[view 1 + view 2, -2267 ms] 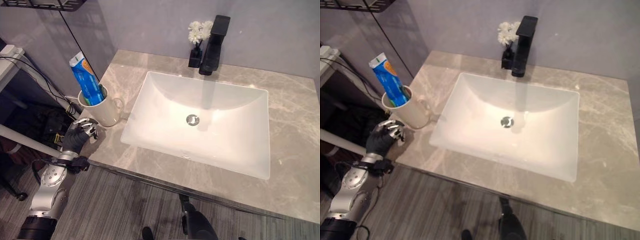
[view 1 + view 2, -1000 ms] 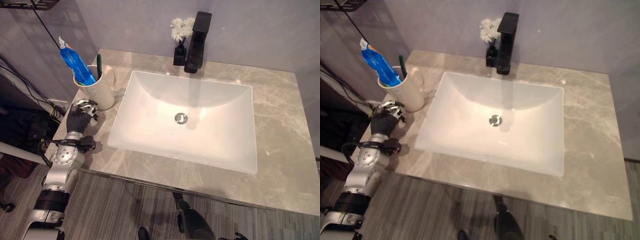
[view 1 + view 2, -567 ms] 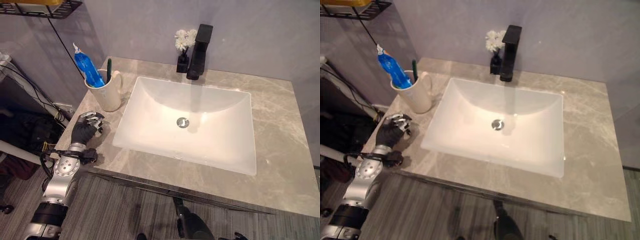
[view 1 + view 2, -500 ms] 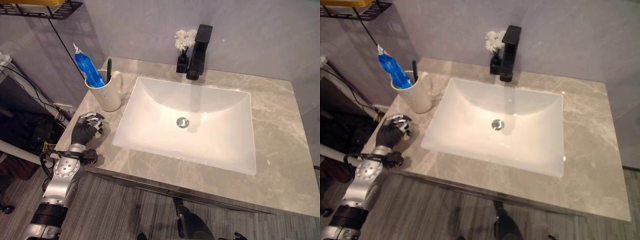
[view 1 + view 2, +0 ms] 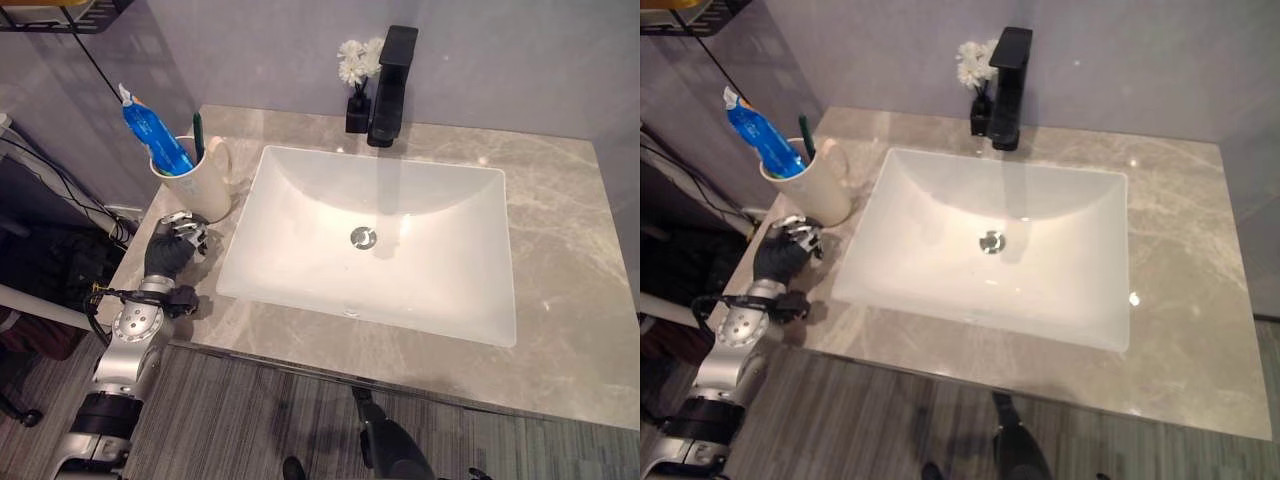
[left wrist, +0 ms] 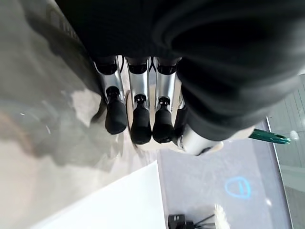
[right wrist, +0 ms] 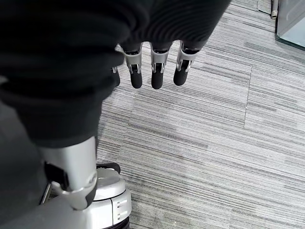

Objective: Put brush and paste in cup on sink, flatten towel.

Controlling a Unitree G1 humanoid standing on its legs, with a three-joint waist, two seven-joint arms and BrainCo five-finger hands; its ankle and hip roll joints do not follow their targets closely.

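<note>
Cup (image 5: 197, 190), cream ceramic with a side handle, stands on the counter (image 5: 560, 300) at about 9 o'clock from the basin (image 5: 370, 240). It holds the paste (image 5: 153, 130), a blue tube leaning toward 10 o'clock with its flat crimped end uppermost, and the brush (image 5: 198, 136), a dark green handle standing nearly upright at the rim. Both items are thus seated in the cup; no towel can be made out on the counter.

Handling, as a judgement: the cup is rigid, glazed and probably slippery, breakable if tipped against stone, and top-heavy with the tall tube inside (a nudge high on the tube would lever it over). It is best taken round the body low down or by the handle. The tube is light and soft and would dent under a pinch; the brush is light, stiff and thin, and is best taken by its mid-handle.

Left hand (image 5: 168, 247) rests on the counter just beside the cup, at 7 o'clock from it. Its fingers (image 6: 141, 125) are curled loosely downward, dark tips near the stone, and grip nothing.

Right hand (image 7: 151, 62) hangs over grey striped floor (image 7: 214, 143), its fingers straight and relaxed, empty.

Faucet (image 5: 388, 85), black, stands at 12 o'clock from the basin, with a small vase (image 5: 356, 105) of white flowers just beside it.
</note>
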